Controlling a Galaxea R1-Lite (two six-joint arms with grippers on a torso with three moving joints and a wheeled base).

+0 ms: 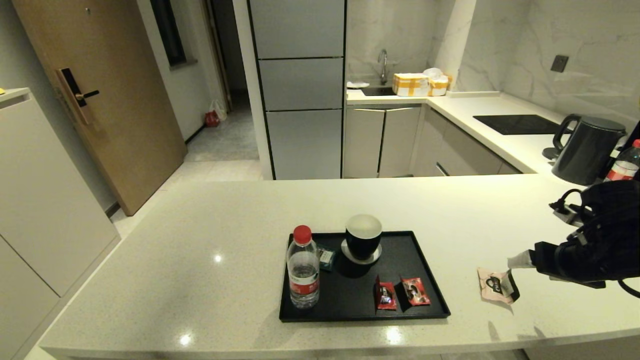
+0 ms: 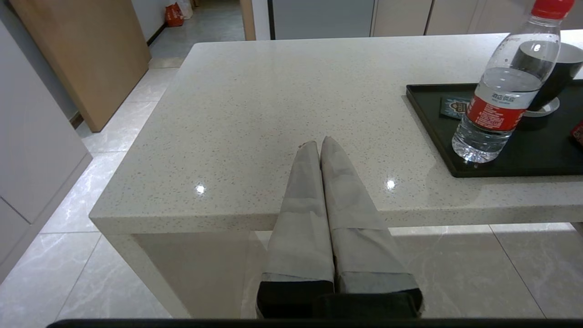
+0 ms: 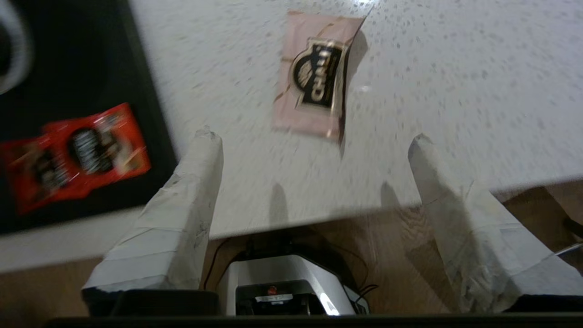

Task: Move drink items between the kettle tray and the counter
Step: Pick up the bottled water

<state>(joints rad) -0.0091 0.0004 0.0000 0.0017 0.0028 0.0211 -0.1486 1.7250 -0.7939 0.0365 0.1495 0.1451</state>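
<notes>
The clear water bottle (image 1: 303, 270) with red cap and label stands upright at the left end of the black kettle tray (image 1: 350, 300); the left wrist view shows the bottle (image 2: 503, 91) on the tray (image 2: 437, 132) too. The pale beige sachet (image 1: 492, 285) lies on the speckled counter (image 1: 210, 230), right of the tray. My right gripper (image 1: 517, 272) hangs just beside it, open; in its wrist view the sachet (image 3: 316, 75) sits just beyond the gripper (image 3: 313, 136), nothing between the fingers. My left gripper (image 2: 319, 142) is shut and empty over the counter's front left edge.
On the tray stand a black cup (image 1: 363, 237) on a coaster, two red sachets (image 1: 400, 294) and a small dark packet (image 1: 326, 259). A black kettle (image 1: 587, 148), another bottle (image 1: 625, 167) and a hob (image 1: 517, 124) are at the far right.
</notes>
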